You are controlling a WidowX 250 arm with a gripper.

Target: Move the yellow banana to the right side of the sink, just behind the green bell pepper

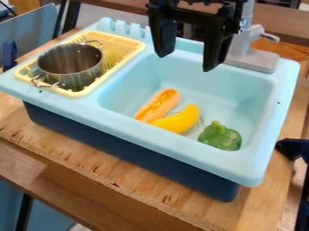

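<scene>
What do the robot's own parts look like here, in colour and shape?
The gripper is black all over. Its two thick, blocky fingers narrow towards blunt tips, and a dark crossbar-like body sits above them. I can make out no cable or clear marking on it.

Sink [145, 137]: pale blue; base [120, 154], dark navy. Rack [128, 40]: pale yellow. Pot [71, 72]: silver. Hot dog [158, 106]: orange, streaked. Banana [181, 121]: yellow. Pepper [222, 137]: green. Worktop [91, 168]: brown, wood-grained.
</scene>
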